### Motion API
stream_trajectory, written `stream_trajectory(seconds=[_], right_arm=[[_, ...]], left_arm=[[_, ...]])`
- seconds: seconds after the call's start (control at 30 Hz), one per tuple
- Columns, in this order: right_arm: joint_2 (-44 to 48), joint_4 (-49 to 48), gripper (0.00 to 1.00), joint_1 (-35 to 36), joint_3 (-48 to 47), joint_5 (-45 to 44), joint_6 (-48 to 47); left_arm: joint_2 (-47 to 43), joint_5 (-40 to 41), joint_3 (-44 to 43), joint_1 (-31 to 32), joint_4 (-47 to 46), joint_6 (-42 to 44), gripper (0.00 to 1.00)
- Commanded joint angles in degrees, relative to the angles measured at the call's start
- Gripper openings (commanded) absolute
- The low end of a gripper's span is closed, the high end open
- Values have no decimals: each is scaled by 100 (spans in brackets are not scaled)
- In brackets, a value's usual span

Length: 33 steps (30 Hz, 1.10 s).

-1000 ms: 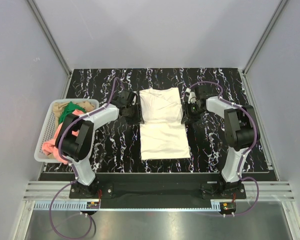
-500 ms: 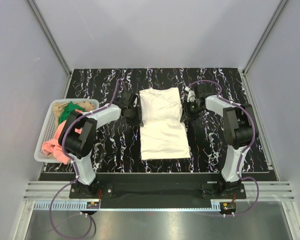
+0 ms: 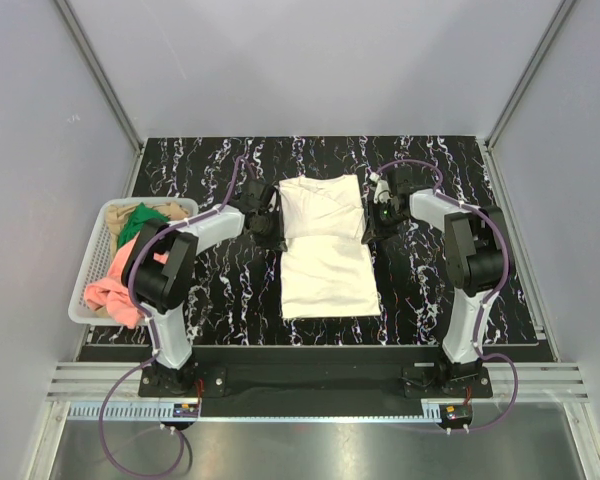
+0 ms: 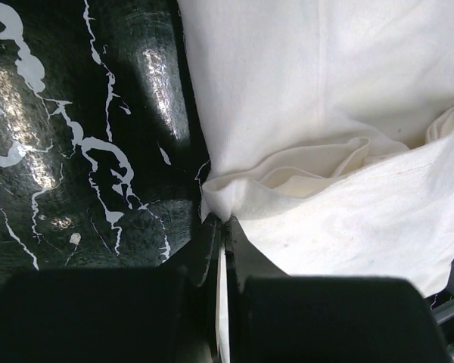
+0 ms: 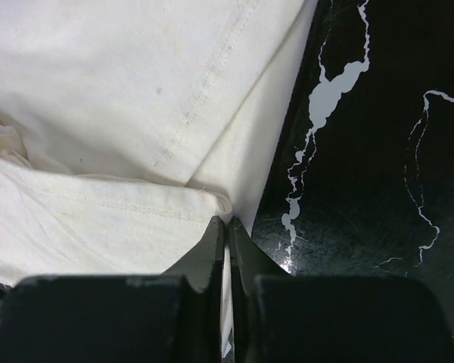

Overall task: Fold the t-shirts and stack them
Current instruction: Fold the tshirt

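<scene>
A large cream-white t-shirt [image 3: 325, 245] lies partly folded in the middle of the black marbled table, its far half doubled over. My left gripper [image 3: 273, 232] sits at the shirt's left edge and is shut on a fold of the cream cloth [image 4: 287, 204]. In the left wrist view a strip of fabric runs between the closed fingers [image 4: 250, 261]. My right gripper [image 3: 372, 225] sits at the right edge and is likewise shut on the cream cloth [image 5: 136, 113], with fabric pinched between its fingers [image 5: 208, 249]. More t-shirts, salmon-pink [image 3: 110, 292], green [image 3: 135, 225] and tan [image 3: 165, 212], are heaped at the left.
A white mesh basket [image 3: 92, 262] at the table's left edge holds the heaped shirts. Metal frame posts rise at the far corners, and grey walls close in both sides. Bare marbled table [image 3: 230, 290] shows on either side of the cream shirt.
Both grippers have closed onto the cream shirt's side edges; a second ago their jaws stood partly open. Both arms shifted only slightly.
</scene>
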<state>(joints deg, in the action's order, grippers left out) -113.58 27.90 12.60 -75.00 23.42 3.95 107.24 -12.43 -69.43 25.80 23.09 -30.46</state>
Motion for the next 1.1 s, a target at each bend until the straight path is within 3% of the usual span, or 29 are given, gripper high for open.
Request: stream_trajectory(seconds=[0.0,0.27,0.6,0.67,0.7,0.83,0.9,1.07], right_arm=[[335,-188,1,14,-32,-57,168],[1030,-610,0,120,592,-653,502],[934,-883,0,120,856,-1408,818],[873,-900,3,129,908,-1515,862],[855,-926,12,129,917,-1516,888],[811,-1041,24,129,1005,-1586,959],[837,-1041,24,129,1023,-1761,1011],[838,-1024,18,129,1110,-2096,1143]], left_arm=[[-72,-251,-255,-31,-121,-100,0],[-379,-225,-194,-23,-243,-303,0],[6,-112,-141,-14,-578,-338,0],[95,-102,-185,-23,-578,-321,0],[191,-111,-194,-23,-569,-312,0],[350,-111,-229,-23,-560,-320,15],[350,-67,-238,-23,-516,-329,27],[149,21,-351,-40,-402,-259,42]])
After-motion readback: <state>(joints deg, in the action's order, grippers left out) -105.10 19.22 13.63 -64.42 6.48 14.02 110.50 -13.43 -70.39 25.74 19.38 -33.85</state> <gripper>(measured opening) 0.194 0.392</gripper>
